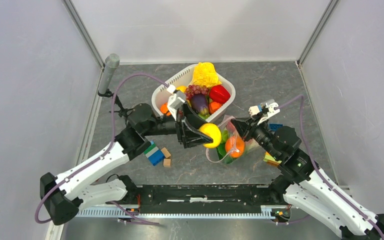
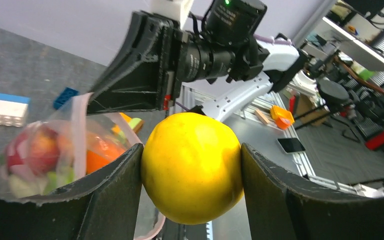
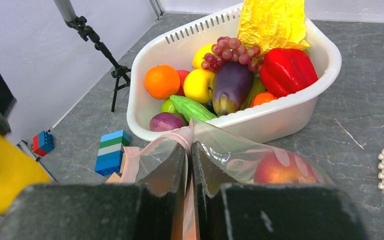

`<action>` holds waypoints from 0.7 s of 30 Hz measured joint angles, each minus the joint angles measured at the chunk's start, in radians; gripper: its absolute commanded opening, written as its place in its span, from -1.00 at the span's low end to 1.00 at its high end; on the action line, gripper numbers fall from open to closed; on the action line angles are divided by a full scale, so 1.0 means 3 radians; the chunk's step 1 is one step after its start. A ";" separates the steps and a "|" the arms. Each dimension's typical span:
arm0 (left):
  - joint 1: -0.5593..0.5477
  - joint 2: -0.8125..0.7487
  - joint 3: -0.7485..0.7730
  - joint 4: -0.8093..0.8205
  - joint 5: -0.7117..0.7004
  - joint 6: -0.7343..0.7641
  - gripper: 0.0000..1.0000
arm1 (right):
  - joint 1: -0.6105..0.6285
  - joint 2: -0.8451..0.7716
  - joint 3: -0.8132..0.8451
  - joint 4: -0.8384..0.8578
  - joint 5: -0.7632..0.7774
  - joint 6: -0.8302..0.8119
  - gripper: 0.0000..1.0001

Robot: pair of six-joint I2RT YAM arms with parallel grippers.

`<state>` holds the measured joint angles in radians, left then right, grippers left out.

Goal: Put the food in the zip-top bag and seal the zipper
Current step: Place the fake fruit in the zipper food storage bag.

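**Left fingers loaded beside the bag mouth; right fingers pinching the zipper.**

My left gripper (image 1: 202,134) stands wide, clamping a glossy round yellow toy fruit (image 2: 192,167) just beside the crinkly transparent zip-top bag (image 1: 230,145). My right gripper (image 3: 190,165) is nearly closed on the bag's pale pink zipper strip (image 3: 177,135). The bag contains an orange toy fruit (image 1: 235,146), a green piece (image 1: 223,150) and a red toy apple (image 3: 280,167). Behind it, the white slotted plastic basket (image 3: 300,107) holds purple grapes (image 3: 232,50), a red pepper (image 3: 286,71), a purple eggplant (image 3: 230,87) and other food. Stacked blue, green and white building blocks (image 1: 154,154) lie on the table under my left arm.
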<state>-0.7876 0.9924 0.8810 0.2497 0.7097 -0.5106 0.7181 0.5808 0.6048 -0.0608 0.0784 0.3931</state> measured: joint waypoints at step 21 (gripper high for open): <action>-0.0474 0.1110 -0.0019 -0.0070 -0.0435 0.0312 -0.08 | -0.0001 -0.0149 0.0000 -0.0079 0.0001 0.0011 -0.73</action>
<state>-0.9298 1.3254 0.8753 0.2287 0.5793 -0.4171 0.7177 0.5362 0.6048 -0.0845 0.0788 0.3965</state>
